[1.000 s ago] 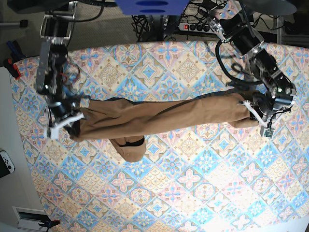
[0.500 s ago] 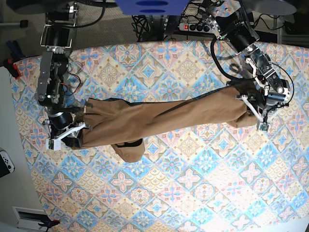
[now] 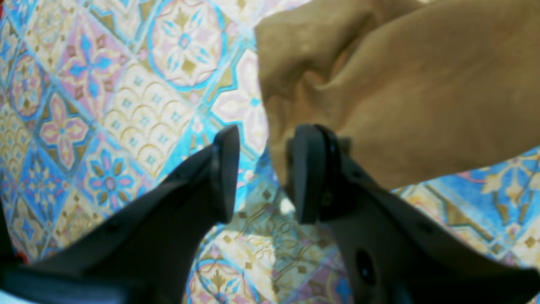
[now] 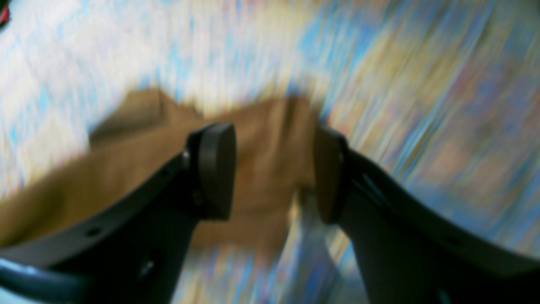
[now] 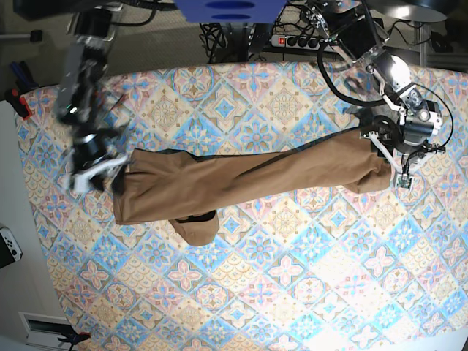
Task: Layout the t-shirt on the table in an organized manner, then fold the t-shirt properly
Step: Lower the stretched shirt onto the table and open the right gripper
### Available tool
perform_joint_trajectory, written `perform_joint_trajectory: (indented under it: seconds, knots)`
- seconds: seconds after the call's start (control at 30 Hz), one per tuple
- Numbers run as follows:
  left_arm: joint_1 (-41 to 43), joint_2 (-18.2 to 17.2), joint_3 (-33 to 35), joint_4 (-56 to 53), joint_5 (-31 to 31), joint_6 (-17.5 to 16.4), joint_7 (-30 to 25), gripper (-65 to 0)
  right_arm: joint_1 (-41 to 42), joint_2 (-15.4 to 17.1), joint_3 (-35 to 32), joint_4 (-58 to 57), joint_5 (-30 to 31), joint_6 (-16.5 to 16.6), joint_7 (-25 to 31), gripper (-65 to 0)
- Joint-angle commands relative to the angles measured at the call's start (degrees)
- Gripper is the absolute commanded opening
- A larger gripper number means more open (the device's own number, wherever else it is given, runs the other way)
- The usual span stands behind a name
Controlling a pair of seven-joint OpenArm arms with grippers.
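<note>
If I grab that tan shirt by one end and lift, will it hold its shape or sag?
Probably sag: the t-shirt lies as a long, creased band with a sleeve flopped out below it. It looks light and thin, bunching at its end. It may drag on the cloth-covered table rather than slide freely.

Floor: grey-brown floor (image 5: 168, 40) beyond the far edge of the scene.
Power strip: white power strip (image 5: 296, 41) with dark sockets on that floor, amid tangled black cables (image 5: 230, 40).
Top edge: a blue panel (image 5: 228, 10).
Left side: pale surface (image 5: 11, 212) carrying a white game controller (image 5: 9, 247).
</note>
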Motion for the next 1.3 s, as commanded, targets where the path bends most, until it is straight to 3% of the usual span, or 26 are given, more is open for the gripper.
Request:
perform_joint_trajectory:
  seconds: [0.0,0.07,0.2,0.8,0.93,1.03,1.17,1.27]
  knots:
    - [-0.5,-0.5,-0.1,1.1,-0.3,0.3,-0.9,-44.0,0.0,0.7,0.1,0.4,0.4,0.3,1.6,-36.2]
    - [0.5,-0.5,-0.1,1.1,-0.3,0.3,-1.0,-44.0,-0.9,-0.8,0.0,-0.8,0.4,1.2,1.6,-36.2]
    - [0.5,-0.5,-0.1,1.1,-0.3,0.3,-1.0,-44.1,-1.0,-4.1,0.7,-4.7,0.4,8.7,1.6,-36.2]
    - [0.5,-0.5,-0.1,1.1,-0.3,0.3,-1.0,-44.1,-0.6,-4.2,-0.2,-15.9,0.3,8.7,1.6,-36.2]
    - [0.6,-0.5,-0.1,1.1,-0.3,0.3,-1.0,-44.1,-0.6,-4.2,-4.9,-15.9,0.2,8.7,1.6,-36.4]
    - [0.6,-0.5,-0.1,1.1,-0.3,0.3,-1.0,-44.1,-0.6,-4.1,-9.5,-15.9,0.1,8.7,1.6,-42.8]
    - [1.3,-0.5,-0.1,1.1,-0.3,0.3,-1.0,-44.1,-0.9,-3.9,-10.9,-15.8,0.1,8.7,1.2,-62.8]
    - [1.4,-0.5,-0.1,1.1,-0.3,0.3,-1.0,-44.1,-1.1,-3.9,-10.7,-15.1,0.1,8.7,1.2,-65.0]
